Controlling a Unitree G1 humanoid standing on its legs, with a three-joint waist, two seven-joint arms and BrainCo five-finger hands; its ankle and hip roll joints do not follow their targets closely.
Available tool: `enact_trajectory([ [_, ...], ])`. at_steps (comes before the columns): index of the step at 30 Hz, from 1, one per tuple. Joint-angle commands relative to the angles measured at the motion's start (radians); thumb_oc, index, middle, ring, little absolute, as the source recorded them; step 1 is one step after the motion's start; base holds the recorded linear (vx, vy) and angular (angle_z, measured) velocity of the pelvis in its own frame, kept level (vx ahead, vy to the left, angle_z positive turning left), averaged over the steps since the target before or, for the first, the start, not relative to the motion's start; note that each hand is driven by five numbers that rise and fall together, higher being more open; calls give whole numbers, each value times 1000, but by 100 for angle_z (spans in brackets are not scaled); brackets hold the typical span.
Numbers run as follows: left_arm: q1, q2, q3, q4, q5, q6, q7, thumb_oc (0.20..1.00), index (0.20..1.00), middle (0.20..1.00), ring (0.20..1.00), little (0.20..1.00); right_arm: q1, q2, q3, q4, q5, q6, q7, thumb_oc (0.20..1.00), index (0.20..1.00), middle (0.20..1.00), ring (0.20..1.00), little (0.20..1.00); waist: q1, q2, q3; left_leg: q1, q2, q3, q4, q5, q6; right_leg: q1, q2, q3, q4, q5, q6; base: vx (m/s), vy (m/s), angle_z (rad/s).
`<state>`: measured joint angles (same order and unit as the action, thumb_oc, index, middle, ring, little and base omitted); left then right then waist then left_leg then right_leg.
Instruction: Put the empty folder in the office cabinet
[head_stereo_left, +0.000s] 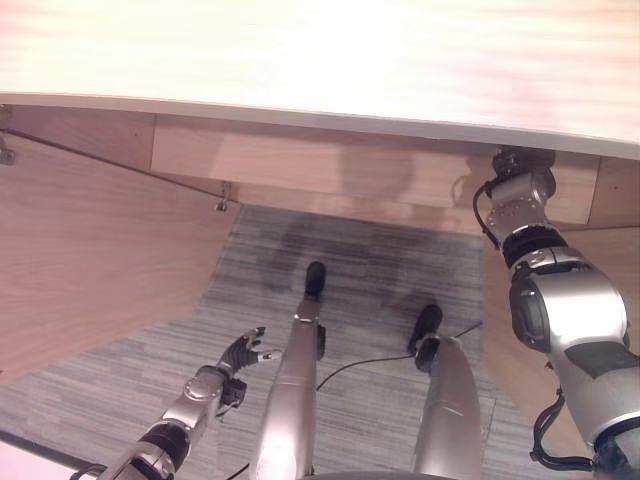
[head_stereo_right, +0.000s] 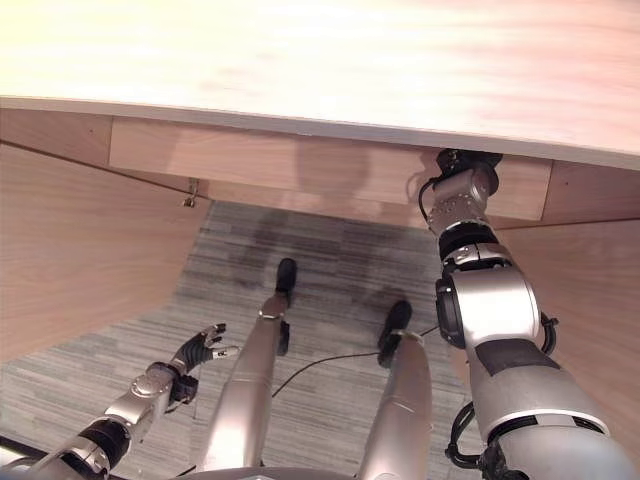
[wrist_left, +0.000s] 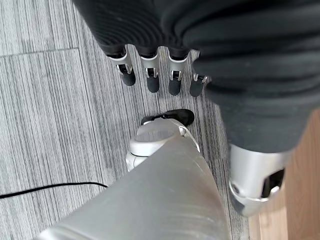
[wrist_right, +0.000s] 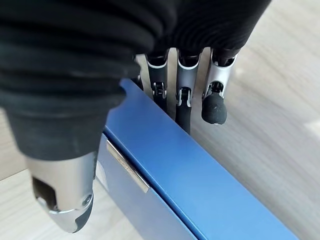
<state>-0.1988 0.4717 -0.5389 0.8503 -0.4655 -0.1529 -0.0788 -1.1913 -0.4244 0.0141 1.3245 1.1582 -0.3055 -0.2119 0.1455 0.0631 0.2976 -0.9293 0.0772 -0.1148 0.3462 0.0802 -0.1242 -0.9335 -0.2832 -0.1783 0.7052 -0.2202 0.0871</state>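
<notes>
Folder: a blue folder (wrist_right: 190, 185) with a metal strip on its spine is seen in the right wrist view. It stands on edge on a light wood surface (wrist_right: 270, 100).
Folder contact: the folder is not yet gripped by the right hand (wrist_right: 182, 95). The fingers (wrist_right: 183, 107) are laid down over one face and the thumb (wrist_right: 65, 200) is set against the spine side, so the folder is between them but not pinched.
Right arm: in the eye views the arm is raised on the right, and its hand is hidden behind the pale edge of the desk top (head_stereo_left: 320, 70).
Left hand: the left hand (head_stereo_left: 240, 352) hangs low at the left, above grey carpet (head_stereo_left: 370, 270). Its fingers (wrist_left: 150, 75) are held straight and slightly apart, with nothing between them.
Surroundings: a wood side panel (head_stereo_left: 90, 250) is seen at the left below the desk top, and a wood back panel (head_stereo_left: 300, 160) spans the space beneath it.
</notes>
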Motion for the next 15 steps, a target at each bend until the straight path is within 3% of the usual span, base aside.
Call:
enact_trajectory([
  [1,-41,-36,40,39,-3,-5,2,1000,1000,1000,1000,1000,241,82,-66,129,73,92,-65,1000,1000,1000,1000,1000,39,82,128,48,-11,25,66,-200,45,79,46,18,-73,-24,45,0,0,0],
  [13,-9,-50,72,24,-8,-6,-26,1000,1000,1000,1000,1000,381,103,-92,70,31,86,-19,1000,1000,1000,1000,1000,30,81,118,113,-12,26,33,-191,39,142,41,15,-100,-11,52,-7,2,0],
  [14,-2,-48,81,14,-15,-9,-37,1000,1000,1000,1000,1000,424,119,-88,40,14,85,0,1000,1000,1000,1000,1000,32,80,118,131,-10,29,12,-154,41,158,40,2,-125,27,47,0,0,0],
  [15,-1,-48,81,14,-15,-8,-37,1000,1000,1000,1000,1000,426,120,-88,38,13,85,-1,1000,1000,1000,1000,1000,29,78,111,143,-11,22,12,-182,37,170,42,12,-121,0,54,-6,-5,6],
])
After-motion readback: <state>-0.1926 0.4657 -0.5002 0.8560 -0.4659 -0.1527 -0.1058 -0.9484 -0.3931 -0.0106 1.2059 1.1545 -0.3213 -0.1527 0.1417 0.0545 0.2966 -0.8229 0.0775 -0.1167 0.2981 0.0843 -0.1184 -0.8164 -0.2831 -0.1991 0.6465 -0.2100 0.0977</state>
